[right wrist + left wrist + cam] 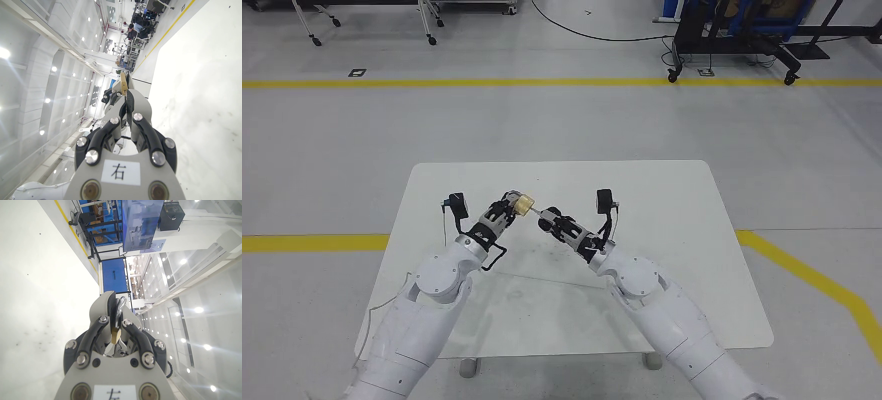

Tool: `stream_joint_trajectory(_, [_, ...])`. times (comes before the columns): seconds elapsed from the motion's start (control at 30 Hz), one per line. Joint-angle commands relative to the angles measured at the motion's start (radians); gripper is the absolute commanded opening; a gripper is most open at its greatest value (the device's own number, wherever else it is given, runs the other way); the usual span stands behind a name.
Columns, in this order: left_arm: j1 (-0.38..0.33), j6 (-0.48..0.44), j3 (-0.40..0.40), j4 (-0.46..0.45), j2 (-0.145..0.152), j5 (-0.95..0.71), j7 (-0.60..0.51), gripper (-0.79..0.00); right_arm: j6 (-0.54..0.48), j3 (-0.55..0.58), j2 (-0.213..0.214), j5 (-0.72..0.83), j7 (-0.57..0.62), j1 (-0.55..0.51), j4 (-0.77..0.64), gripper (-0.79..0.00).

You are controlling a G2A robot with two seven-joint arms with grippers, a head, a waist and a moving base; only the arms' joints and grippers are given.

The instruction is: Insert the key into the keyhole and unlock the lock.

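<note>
From the top view, I have both arms raised over the far half of the table [662,260], with their tips meeting roughly midway between its left and right edges. The left gripper [513,206] is clamped on the lock [525,204], whose brass body juts out of the fingertips toward the other arm. The right gripper [545,219] sits just beside that body and is pinched narrow. I cannot tell from here whether the two touch.

In the left wrist view, the left gripper [118,305] has its fingers drawn close around the lock's body, with the silver shackle [120,306] sticking out from between them. The lock's brass body [115,335] shows through the gap between the fingers, on the side facing away from the camera.

In the right wrist view, the right gripper [127,94] is almost fully closed. Between its dark ribbed pads [130,102] I see only a thin sliver of metal, edge-on, which as far as I can tell is the key [125,100]. The lock [123,83] stands edge-on straight beyond the fingertips, with its near end right at them. The left gripper [114,91] is behind it. I cannot make out whether the key has entered the lock.
</note>
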Motion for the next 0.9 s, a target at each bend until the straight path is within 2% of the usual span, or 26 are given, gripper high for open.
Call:
stream_joint_trajectory(0.0, [0.002, 0.0, -0.002, -0.002, -0.001, 0.006, 0.001, -0.785, 0.0, -0.002, -0.002, 0.002, -0.002, 0.003, 0.004, -0.785])
stream_joint_trajectory(0.5, [0.011, 0.013, -0.011, -0.01, -0.011, 0.035, 0.037, -0.785, -0.009, -0.014, -0.01, -0.037, -0.035, -0.002, 0.0, -0.785])
stream_joint_trajectory(0.87, [0.015, 0.043, -0.021, -0.011, -0.019, -0.002, 0.028, -0.785, -0.014, -0.028, -0.02, -0.059, -0.063, 0.006, 0.009, -0.785])
